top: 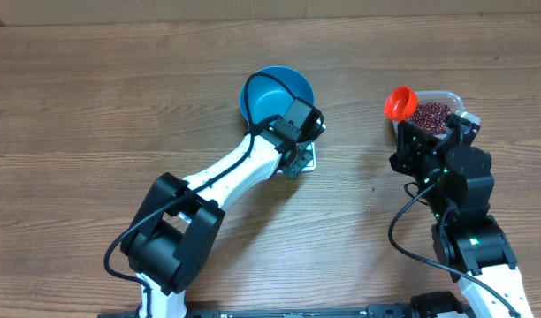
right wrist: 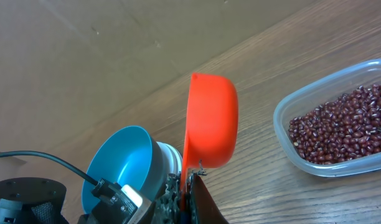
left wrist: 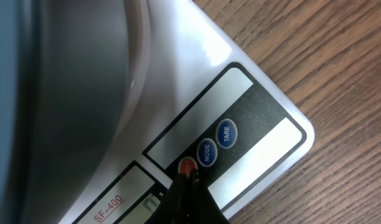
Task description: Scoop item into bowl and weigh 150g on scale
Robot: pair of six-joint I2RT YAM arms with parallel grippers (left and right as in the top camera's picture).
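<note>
Only up close, left claw closed at scale button, right claw gripping scoop

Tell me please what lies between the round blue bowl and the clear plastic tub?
Overhead view: only the round orange plastic scoop, at the tub's rim.

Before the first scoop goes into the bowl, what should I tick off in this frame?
1. The blue bowl sits on the scale: ok.
2. The bowl is empty: ok.
3. The left fingers are shut, tip on the scale's red button: ok.
4. The scale is switched on and zeroed: cannot tell.
5. The right fingers are shut on the orange scoop: ok.
6. The beans lie ready in the clear tub: ok.
</note>
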